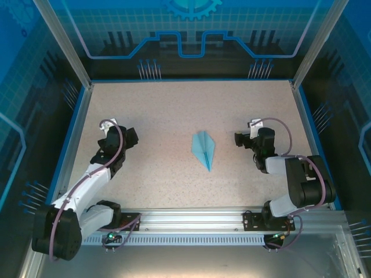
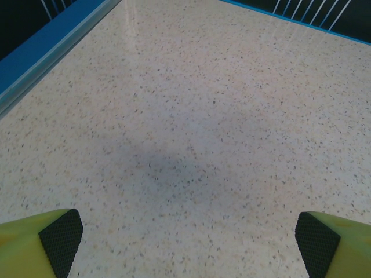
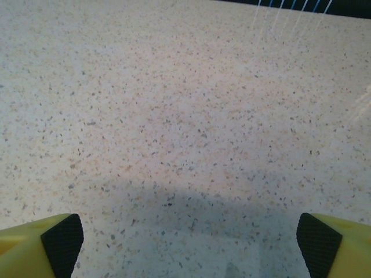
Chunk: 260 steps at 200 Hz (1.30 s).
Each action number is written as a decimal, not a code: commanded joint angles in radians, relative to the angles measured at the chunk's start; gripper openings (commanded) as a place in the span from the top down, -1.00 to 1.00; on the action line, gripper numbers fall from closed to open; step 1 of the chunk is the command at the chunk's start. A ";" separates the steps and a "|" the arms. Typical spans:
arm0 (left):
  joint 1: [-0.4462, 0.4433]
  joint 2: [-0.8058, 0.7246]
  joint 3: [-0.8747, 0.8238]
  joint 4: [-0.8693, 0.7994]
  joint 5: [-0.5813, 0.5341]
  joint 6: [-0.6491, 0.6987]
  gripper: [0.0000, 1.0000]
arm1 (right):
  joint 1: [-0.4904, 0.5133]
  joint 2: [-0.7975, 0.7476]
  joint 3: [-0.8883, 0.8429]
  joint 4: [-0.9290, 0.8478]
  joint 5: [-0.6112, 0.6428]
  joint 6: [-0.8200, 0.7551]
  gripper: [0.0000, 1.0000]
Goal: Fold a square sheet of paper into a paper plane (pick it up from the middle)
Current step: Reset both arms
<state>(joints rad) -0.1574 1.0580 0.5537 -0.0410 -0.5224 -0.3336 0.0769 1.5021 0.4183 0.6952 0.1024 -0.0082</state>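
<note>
Folded light-blue paper plane [image 1: 203, 149] lies flat near centre of speckled surface [image 1: 156, 110], long point aimed toward near edge, between two arms. Left pincer [image 2: 188, 240] spread wide, nothing between black pads [image 2: 61, 238], over bare surface well left of plane. Right pincer [image 3: 191, 240] likewise wide open and empty, near plane's right side, apart from it.
</note>
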 commanded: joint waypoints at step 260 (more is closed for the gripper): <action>0.140 0.465 -0.157 0.878 0.371 0.314 -0.97 | -0.017 0.003 0.012 0.060 -0.044 -0.005 -0.99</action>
<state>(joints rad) -0.0288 1.5242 0.3935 0.7990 -0.1772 -0.0261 0.0769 1.5021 0.4187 0.7208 0.0696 -0.0086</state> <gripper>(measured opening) 0.986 0.994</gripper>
